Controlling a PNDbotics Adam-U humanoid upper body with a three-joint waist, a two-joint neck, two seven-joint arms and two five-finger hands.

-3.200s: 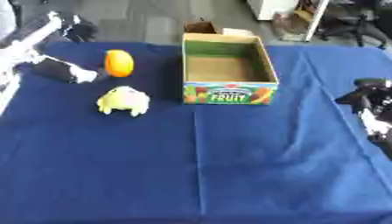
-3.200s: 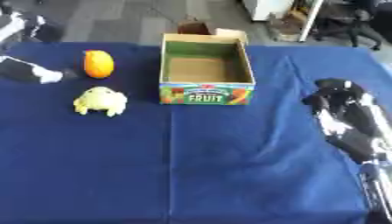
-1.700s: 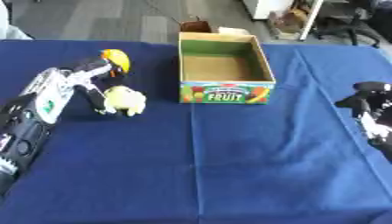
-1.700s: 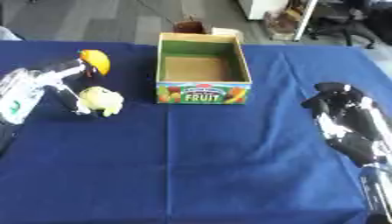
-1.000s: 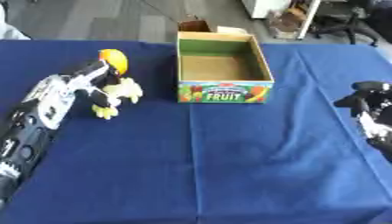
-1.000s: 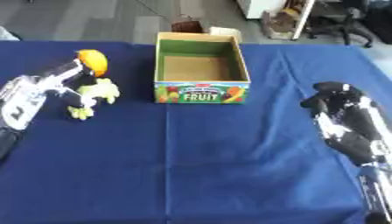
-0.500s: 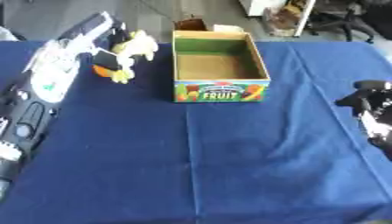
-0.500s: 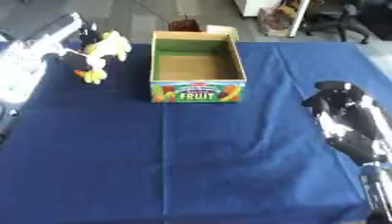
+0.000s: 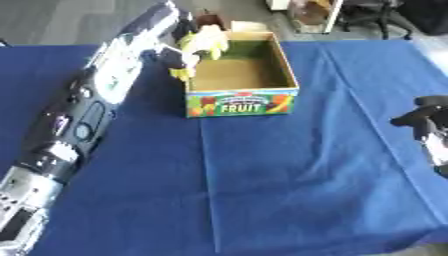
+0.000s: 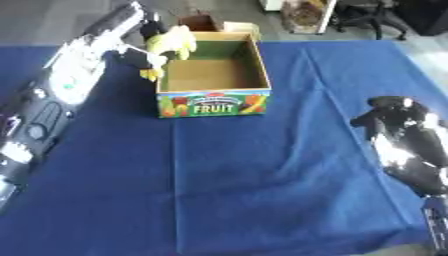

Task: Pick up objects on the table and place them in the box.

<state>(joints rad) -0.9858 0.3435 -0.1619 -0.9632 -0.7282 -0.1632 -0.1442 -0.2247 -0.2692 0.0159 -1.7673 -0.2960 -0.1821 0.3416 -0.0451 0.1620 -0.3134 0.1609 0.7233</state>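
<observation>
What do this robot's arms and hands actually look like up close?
The left arm is a long chain of silver-white and black segments with round joint housings and small coloured marks on them, ending in a black left hand. The right hand is glossy black with pale highlights on its casing. No loose cables are visible.

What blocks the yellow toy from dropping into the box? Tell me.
The left hand's grip does. The left hand holds the yellow toy at the left rim of the fruit box, partly above its open top. The inside of the box that shows is bare. The right hand is far off at the right.
</observation>
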